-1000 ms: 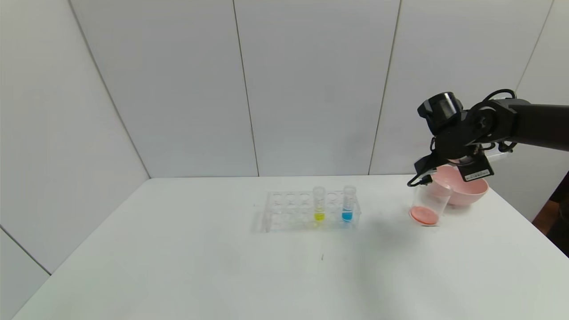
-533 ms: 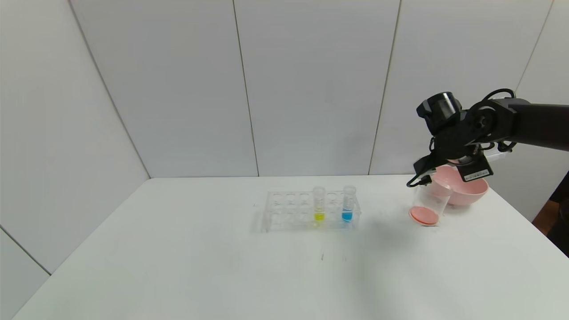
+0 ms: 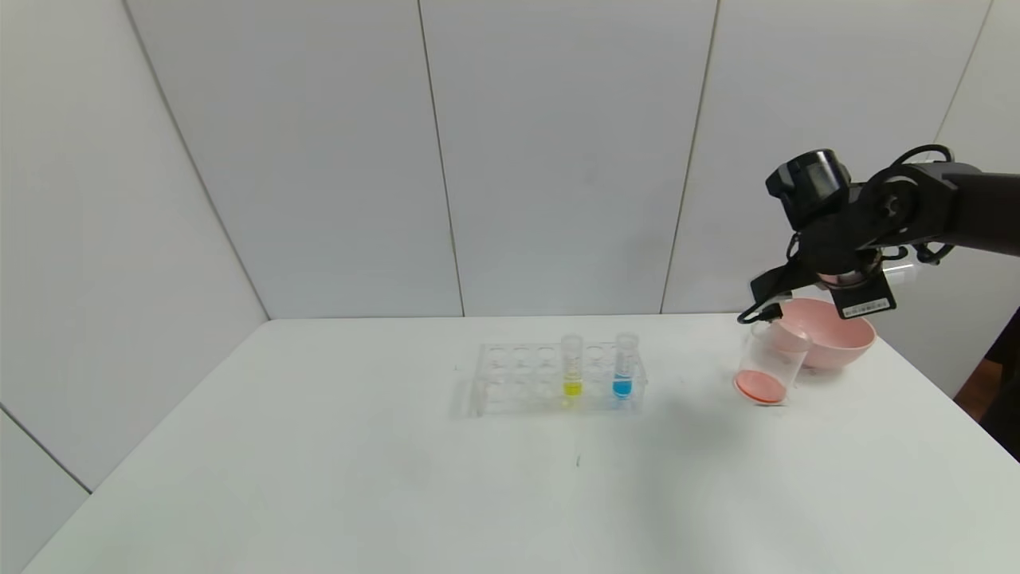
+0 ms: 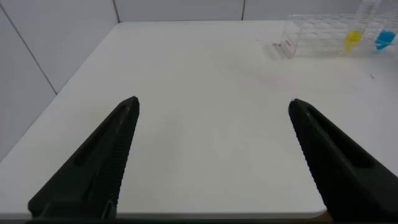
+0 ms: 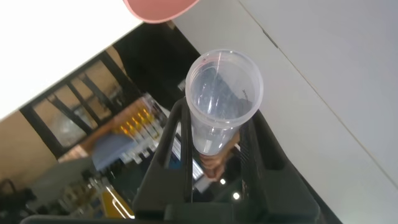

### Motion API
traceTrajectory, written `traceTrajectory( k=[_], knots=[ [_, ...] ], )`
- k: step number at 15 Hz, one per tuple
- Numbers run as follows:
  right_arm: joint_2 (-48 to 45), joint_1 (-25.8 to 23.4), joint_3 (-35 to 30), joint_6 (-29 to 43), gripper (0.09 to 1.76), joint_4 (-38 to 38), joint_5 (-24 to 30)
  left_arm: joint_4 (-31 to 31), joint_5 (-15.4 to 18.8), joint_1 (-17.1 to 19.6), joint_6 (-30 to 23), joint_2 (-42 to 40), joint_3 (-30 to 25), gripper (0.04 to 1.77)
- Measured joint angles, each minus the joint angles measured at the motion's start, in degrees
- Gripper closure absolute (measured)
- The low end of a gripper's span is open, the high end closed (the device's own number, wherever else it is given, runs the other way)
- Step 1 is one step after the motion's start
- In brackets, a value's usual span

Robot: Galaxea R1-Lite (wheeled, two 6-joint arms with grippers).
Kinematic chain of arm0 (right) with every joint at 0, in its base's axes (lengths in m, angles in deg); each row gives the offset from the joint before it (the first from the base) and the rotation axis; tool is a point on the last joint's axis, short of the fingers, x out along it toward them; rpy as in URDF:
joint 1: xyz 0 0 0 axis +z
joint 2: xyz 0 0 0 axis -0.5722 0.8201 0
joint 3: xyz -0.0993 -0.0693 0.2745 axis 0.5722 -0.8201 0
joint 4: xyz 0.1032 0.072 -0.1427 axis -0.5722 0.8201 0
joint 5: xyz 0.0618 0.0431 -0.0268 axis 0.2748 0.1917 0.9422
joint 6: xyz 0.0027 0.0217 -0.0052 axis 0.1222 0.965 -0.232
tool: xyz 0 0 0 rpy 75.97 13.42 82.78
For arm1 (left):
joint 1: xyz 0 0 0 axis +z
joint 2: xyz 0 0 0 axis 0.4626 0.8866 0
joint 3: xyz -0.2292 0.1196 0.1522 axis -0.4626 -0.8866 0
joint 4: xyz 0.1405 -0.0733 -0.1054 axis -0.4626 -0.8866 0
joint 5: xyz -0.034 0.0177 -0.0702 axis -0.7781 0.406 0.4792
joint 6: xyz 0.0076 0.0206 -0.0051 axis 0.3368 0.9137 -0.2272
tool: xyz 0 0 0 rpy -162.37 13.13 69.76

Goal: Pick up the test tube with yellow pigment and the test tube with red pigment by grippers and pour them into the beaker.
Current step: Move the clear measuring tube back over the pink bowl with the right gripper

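1. One white worktop (image 3: 398,478) carries everything.
2. Two grippers. The right gripper (image 5: 217,152) hangs high over the worktop's right end, above the bowl and the beaker. The left gripper (image 4: 211,112) is also high over bare worktop on the left side, well away from the rack; it shows only in its own wrist view.
3. One pink bowl (image 3: 837,339) sits at the far right of the worktop, touching or just behind the beaker.
4. One clear tube rack (image 3: 518,379) sits mid-worktop, with two tubes standing upright in it.
5. One beaker (image 3: 766,365) stands just left of the bowl, with a layer of red-orange liquid at its bottom.
6. Three tubes in total. The test tube with yellow pigment (image 3: 572,367) stands in the rack, and a blue-liquid tube (image 3: 624,367) stands beside it to the right.
7. The third, the test tube with red pigment (image 5: 221,99), looks drained. It lies between the right fingers (image 5: 171,149), which are clamped on its lower body, and its wide rim sticks out past the fingertips.
8. The left fingers (image 4: 99,162) are spread wide apart, with nothing between them.
9. One white sticker (image 3: 865,305) with print sits on the underside of the right wrist; the print is too small to read. Scale marks on the tubes are also unreadable.
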Motion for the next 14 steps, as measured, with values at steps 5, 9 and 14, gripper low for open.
traceTrajectory(
  k=[5,9,14],
  knots=[
    [-3.58,-4.41,-0.74,18.92,1.34,5.3,17.21,0.0,0.0,0.0,0.0,0.0,0.0,0.09],
    [-4.88,-6.53,-0.77,41.34,1.34,7.79,29.43,0.0,0.0,0.0,0.0,0.0,0.0,0.09],
    [-6.45,-9.91,-0.85,63.92,1.34,4.51,41.28,0.0,0.0,0.0,0.0,0.0,0.0,0.09]
  ],
)
